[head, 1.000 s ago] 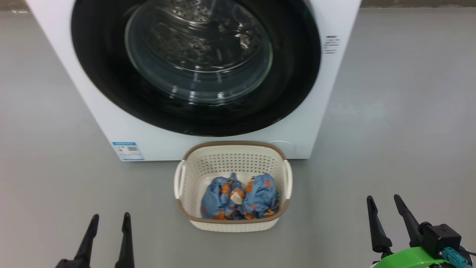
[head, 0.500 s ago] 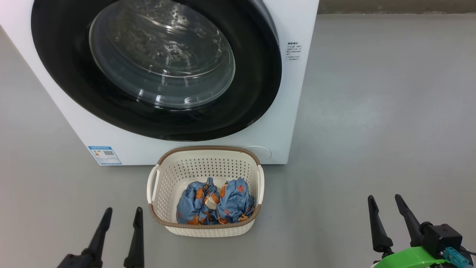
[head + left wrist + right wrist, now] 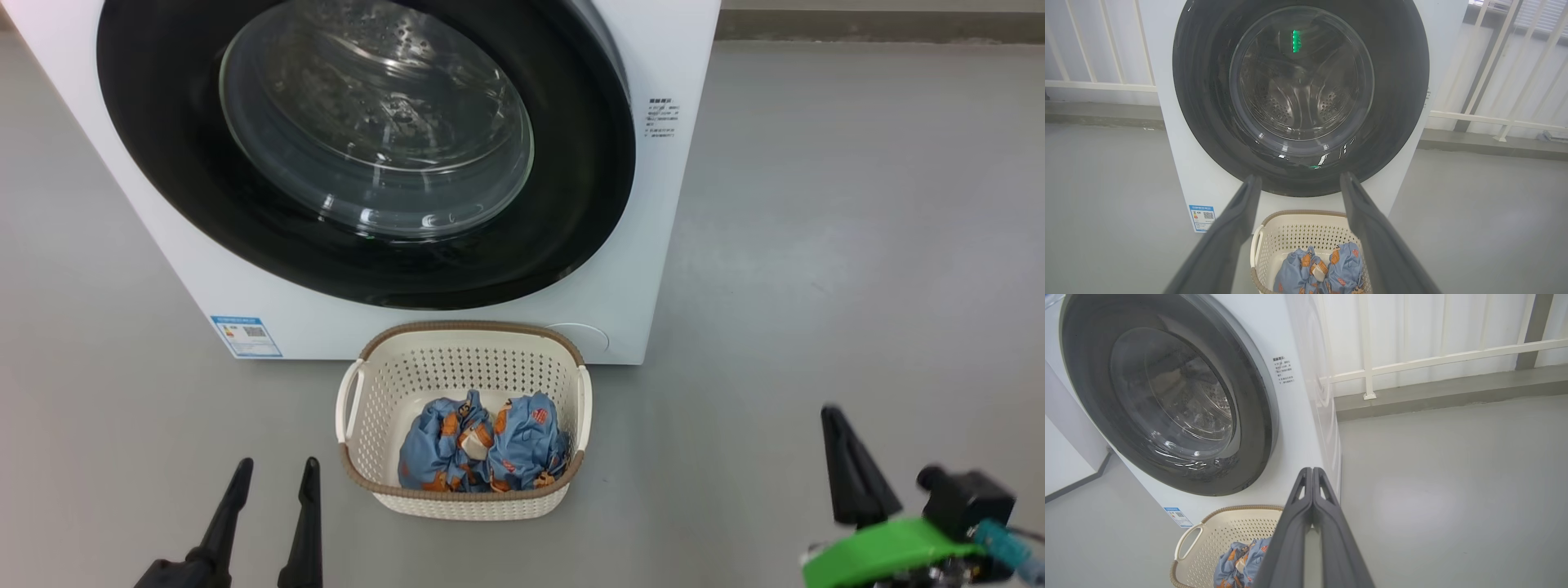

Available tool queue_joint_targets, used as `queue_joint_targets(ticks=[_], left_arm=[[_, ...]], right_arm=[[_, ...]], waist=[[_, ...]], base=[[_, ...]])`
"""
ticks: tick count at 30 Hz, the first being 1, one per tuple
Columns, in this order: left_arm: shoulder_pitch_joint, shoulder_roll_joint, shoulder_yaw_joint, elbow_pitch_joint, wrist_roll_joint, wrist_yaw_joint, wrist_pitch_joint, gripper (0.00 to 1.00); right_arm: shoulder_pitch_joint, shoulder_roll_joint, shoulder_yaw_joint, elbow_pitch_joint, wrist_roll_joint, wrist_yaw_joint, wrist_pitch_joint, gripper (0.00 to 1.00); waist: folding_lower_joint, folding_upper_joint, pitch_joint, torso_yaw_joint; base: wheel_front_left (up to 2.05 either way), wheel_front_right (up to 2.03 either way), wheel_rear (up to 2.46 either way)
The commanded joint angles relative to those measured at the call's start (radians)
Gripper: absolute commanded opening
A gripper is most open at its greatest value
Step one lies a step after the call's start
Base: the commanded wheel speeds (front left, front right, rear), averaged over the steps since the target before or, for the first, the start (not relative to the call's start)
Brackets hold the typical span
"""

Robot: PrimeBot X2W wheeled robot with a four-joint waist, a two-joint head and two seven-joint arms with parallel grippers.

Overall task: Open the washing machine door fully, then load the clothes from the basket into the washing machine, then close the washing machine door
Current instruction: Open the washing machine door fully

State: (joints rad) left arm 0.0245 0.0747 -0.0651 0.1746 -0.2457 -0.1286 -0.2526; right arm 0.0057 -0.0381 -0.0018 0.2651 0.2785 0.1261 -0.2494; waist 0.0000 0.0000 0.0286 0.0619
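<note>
We are looking down at the washing machine [image 3: 645,269], which is standing on the grey floor [image 3: 816,245] with the washing machine door [image 3: 580,188] lying shut against its white front. The steel drum is showing through the clear glass bowl. A small blue label [image 3: 246,336] is sitting at the lower left corner of the front panel.

The basket [image 3: 469,329] is resting on the floor just in front of the machine, below the door, and the clothes [image 3: 482,445] are lying bunched in its near half.

We are keeping our left pincer [image 3: 277,465] low at the left of the basket, apart from it, with its two dark fingers spread wide and nothing between them. In the left wrist view those fingers are framing the bottom of the door and the basket.

We are holding our right pincer [image 3: 1312,470] well to the right of the basket, its fingers pressed together along their length and gripping nothing. A white railing [image 3: 1433,359] is running behind the machine.
</note>
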Motion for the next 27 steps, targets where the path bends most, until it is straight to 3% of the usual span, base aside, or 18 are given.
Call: queue_joint_targets(ticks=[1, 7, 17, 23, 27], left_arm=[[-0.020, 0.005, 0.027, -0.026, -0.004, -0.002, -0.009, 1.00], [-0.032, -0.001, 0.015, -0.025, -0.007, -0.002, -0.009, 1.00], [-0.078, -0.010, -0.003, -0.034, -0.018, -0.002, -0.009, 1.00], [-0.109, -0.012, -0.010, -0.040, -0.022, -0.002, -0.009, 1.00], [-0.132, -0.014, -0.020, -0.040, -0.026, -0.002, -0.009, 1.00]], right_arm=[[-0.062, -0.012, 0.027, -0.031, 0.030, 0.005, -0.012, 0.00], [-0.175, -0.012, 0.025, -0.037, 0.198, 0.005, -0.012, 0.00], [-0.429, -0.015, 0.046, -0.019, 0.376, 0.005, -0.012, 0.00], [-0.565, -0.060, 0.069, 0.004, 0.529, 0.005, -0.012, 0.00], [-0.633, -0.125, 0.132, 0.031, 0.663, 0.005, -0.012, 0.00]], waist=[[0.0000, 0.0000, 0.003, 0.002], [0.0000, 0.0000, 0.017, 0.020], [0.0000, 0.0000, 0.076, 0.069], [0.0000, 0.0000, 0.123, 0.090], [0.0000, 0.0000, 0.149, 0.106]], base=[[0.00, 0.00, 0.00], [0.00, 0.00, 0.00], [0.00, 0.00, 0.00], [0.00, 0.00, 0.00], [0.00, 0.00, 0.00]])
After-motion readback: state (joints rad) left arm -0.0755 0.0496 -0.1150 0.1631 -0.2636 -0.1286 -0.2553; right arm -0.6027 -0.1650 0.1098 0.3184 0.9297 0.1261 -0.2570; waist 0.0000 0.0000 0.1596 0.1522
